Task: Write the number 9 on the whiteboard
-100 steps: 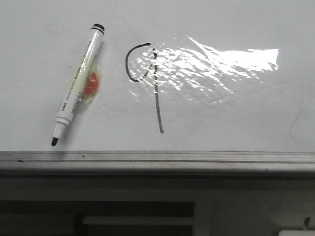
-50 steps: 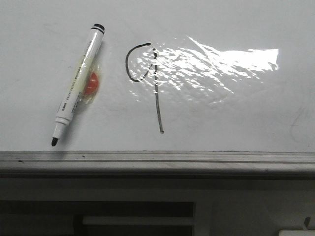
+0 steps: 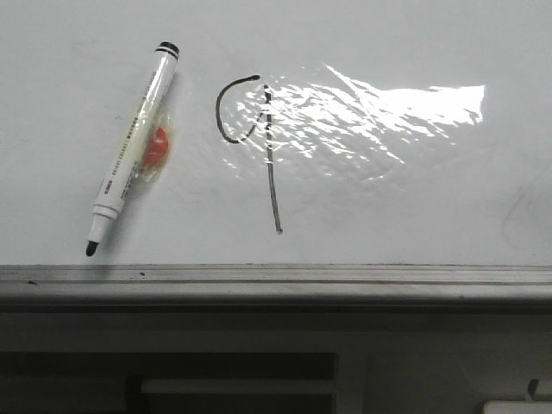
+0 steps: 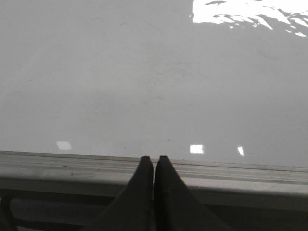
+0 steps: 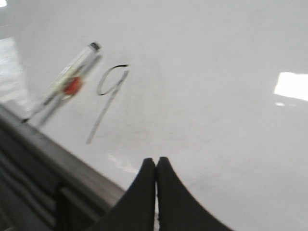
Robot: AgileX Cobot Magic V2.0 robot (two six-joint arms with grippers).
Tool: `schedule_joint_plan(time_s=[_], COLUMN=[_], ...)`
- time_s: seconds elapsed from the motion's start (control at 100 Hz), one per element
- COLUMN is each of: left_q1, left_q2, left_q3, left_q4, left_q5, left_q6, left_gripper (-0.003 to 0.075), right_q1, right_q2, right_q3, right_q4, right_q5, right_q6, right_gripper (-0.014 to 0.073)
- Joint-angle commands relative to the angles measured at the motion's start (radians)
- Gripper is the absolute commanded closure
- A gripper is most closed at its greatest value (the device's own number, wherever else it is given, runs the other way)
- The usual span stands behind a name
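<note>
The number 9 [image 3: 259,138] is drawn in thin black ink on the whiteboard [image 3: 414,198], an open loop joined to a long stem; it also shows in the right wrist view [image 5: 108,94]. A white marker [image 3: 129,151] with a black tip lies loose on the board left of the 9, with an orange blob beside it; it shows blurred in the right wrist view [image 5: 67,79]. My left gripper [image 4: 154,161] is shut and empty over the board's grey rail [image 4: 240,175]. My right gripper [image 5: 156,162] is shut and empty above the whiteboard [image 5: 216,96], away from the marker.
The grey metal rail [image 3: 276,285] runs along the board's near edge, with a dark gap and shelf below it. Bright wrinkled glare [image 3: 388,112] lies right of the 9. Faint smudges mark the board at the right.
The front view has shifted slightly, so marker and 9 sit a little further left. The marker stays lying on the board.
</note>
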Motion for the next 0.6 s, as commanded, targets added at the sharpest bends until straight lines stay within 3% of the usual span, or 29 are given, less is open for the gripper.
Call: schedule_joint_plan(time_s=[0.0, 0.08, 0.17, 0.26, 0.48, 0.59], left_q1=[-0.001, -0.001, -0.001, -0.001, -0.001, -0.001], left_q2=[-0.028, -0.028, -0.028, -0.028, -0.028, -0.028], left_q3=[0.02, 0.02, 0.02, 0.02, 0.02, 0.02], left_q4=[0.0, 0.0, 0.0, 0.0, 0.0, 0.0], left_q5=[-0.056, -0.056, -0.056, -0.056, -0.056, -0.056], left_q6=[-0.012, -0.012, -0.012, -0.012, -0.012, -0.012], left_gripper=[0.0741, 0.0741, 0.0741, 0.0741, 0.0741, 0.0741], right_q1=[-0.136, -0.294, -0.455, -0.519, -0.65, -0.677], right_q2=[0.006, 0.006, -0.001, -0.049, -0.207, -0.241], right_q3=[0.027, 0.027, 0.027, 0.027, 0.027, 0.028], right_q4=[-0.009, 0.013, 0.013, -0.004, -0.011, -0.014], right_q5=[-0.084, -0.086, -0.079, -0.003, 0.389, 0.465], right_q6=[-0.007, 0.026, 0.199, 0.23, 0.204, 0.147], right_gripper=[0.0655, 0.0655, 0.0655, 0.0655, 0.0655, 0.0655])
